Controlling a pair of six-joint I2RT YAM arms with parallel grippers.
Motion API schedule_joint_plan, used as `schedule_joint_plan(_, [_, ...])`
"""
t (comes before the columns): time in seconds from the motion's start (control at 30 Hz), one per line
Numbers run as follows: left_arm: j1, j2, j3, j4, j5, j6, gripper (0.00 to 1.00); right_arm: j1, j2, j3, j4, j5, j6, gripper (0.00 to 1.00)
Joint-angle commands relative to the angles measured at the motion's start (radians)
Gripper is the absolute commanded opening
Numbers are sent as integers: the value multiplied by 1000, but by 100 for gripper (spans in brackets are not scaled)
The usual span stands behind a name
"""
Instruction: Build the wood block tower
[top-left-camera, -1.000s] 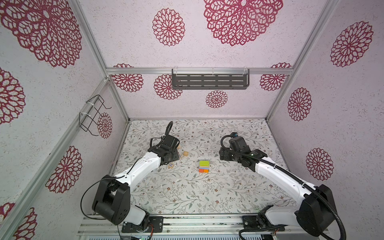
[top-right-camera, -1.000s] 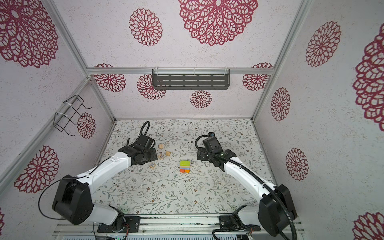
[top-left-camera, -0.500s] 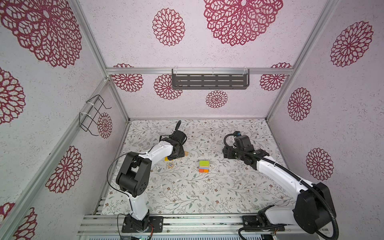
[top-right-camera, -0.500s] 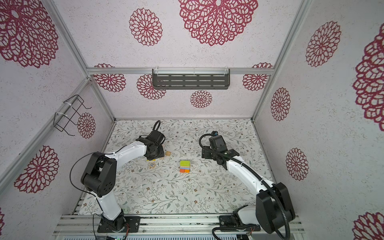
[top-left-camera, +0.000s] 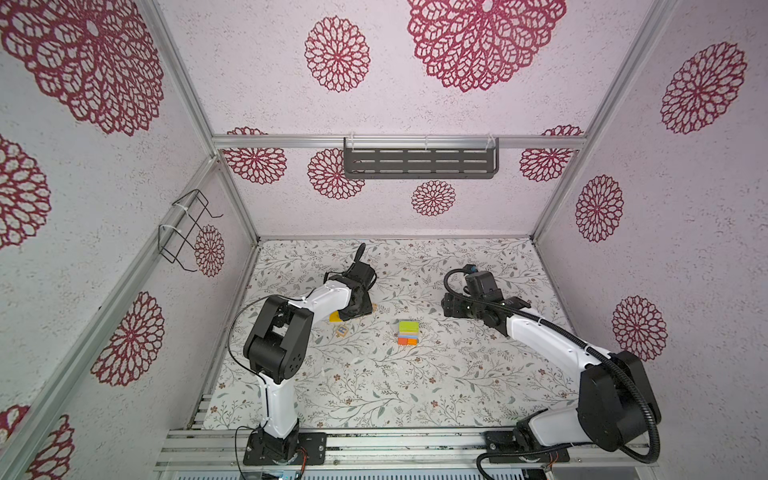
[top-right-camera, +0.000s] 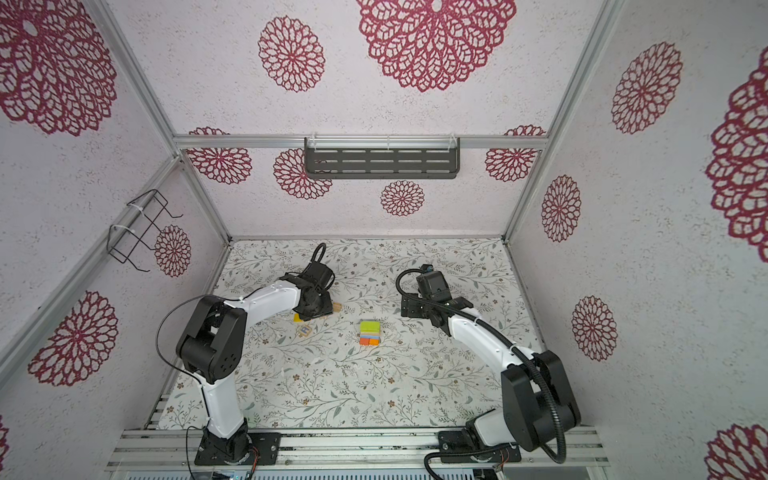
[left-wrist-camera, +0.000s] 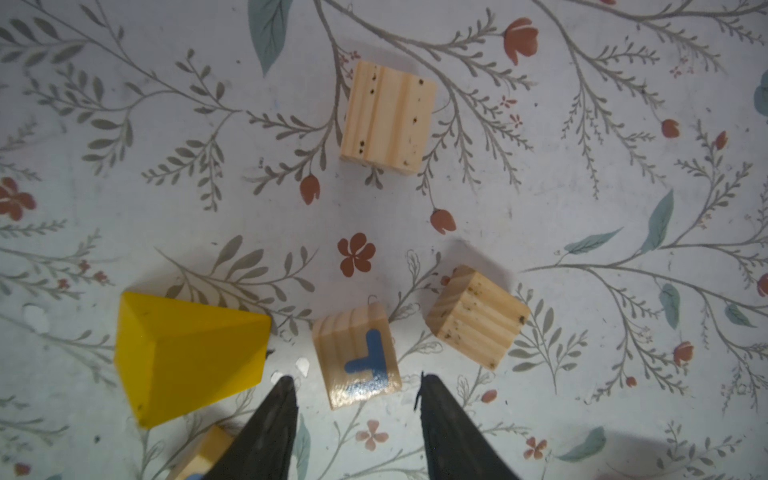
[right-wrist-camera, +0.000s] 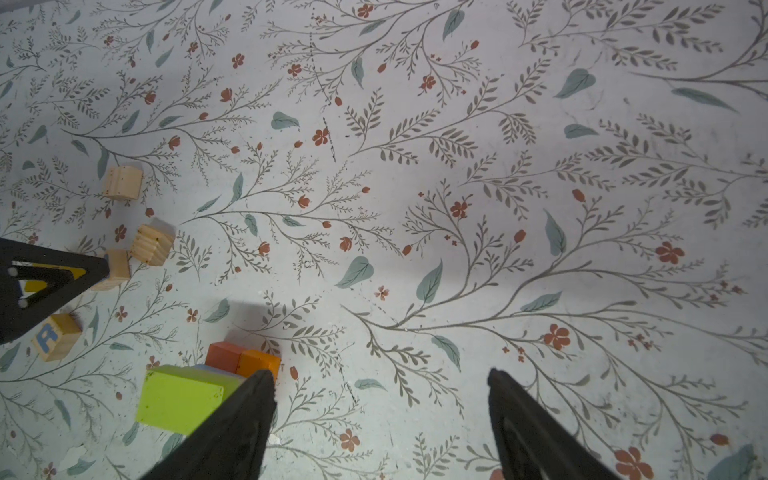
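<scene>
Near the middle of the floral-patterned counter (top-left-camera: 415, 395), the tower (top-left-camera: 408, 332) of painted wood blocks, low and narrow: red-orange and orange bricks side by side at the base, a pale blue layer above them, a lime-green brick on top. Same tower (top-right-camera: 369, 333) in both top views, with its green top and orange base also visible to the right wrist camera (right-wrist-camera: 187, 395). Between the tower and the left edge of the counter, a loose group of blocks, all lying on the surface and well apart from the stack. Left pincer (left-wrist-camera: 354, 378) low over this group, jaws apart, one tip on each side of a small natural-wood cube with a blue letter F (left-wrist-camera: 357, 359), a thin gap on both sides, so not clamped on it. Just beside that cube, a yellow roof-shaped piece (left-wrist-camera: 187, 353) on one side and a plain natural-wood cube (left-wrist-camera: 478, 316) on the other, near but not touching. A little farther from the tips, a plain rectangular wood block (left-wrist-camera: 388, 116). Toward the front edge from this group, a separate wood cube printed with a blue letter R (right-wrist-camera: 56, 336), seen also in a top view (top-left-camera: 341, 330). Right pincer (right-wrist-camera: 380, 372) to the right of the tower, slightly toward the back edge, jaws wide apart above bare counter, nothing between them.
</scene>
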Motion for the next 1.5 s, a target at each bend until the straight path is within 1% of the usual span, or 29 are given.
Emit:
schedule_joint_plan(0.0, [6,15,31,17,-7,-5,51,-9,-6,1,25,-14,-16,85])
schedule_joint_plan(0.13, [7,62,41,15,-5,-6,50,-10,-3,1,26,-16,-17,85])
schedule_joint_plan(0.47, [7,84,51,10,-2,-5,48,-18,10,-7,36,-20,-17,86])
schedule_joint_plan(0.7, [6,81,53,5,-10,-4,41,-19,14,-18,45,-31,-11,86])
schedule_joint_plan(0.97, [6,45,48,-6,-13,9,38,-22,11,-38,66,-41,1,86])
schedule_joint_plan(1.07, [4,35,62,-33,-10,22,37,-30,7,-50,82,-62,12,88])
schedule_joint_plan(1.1, [-1,2,67,-46,-13,27,37,-34,4,-54,86,-70,15,89])
schedule_joint_plan(1.27, [-32,-47,108,-117,-39,50,37,-69,-25,-91,112,-112,37,95])
schedule_joint_plan(1.4, [-76,-81,166,-180,-48,58,37,-118,-46,-133,143,-170,58,96])
schedule_joint_plan(1.47, [-106,-88,207,-215,-55,62,38,-142,-52,-151,156,-195,65,99])
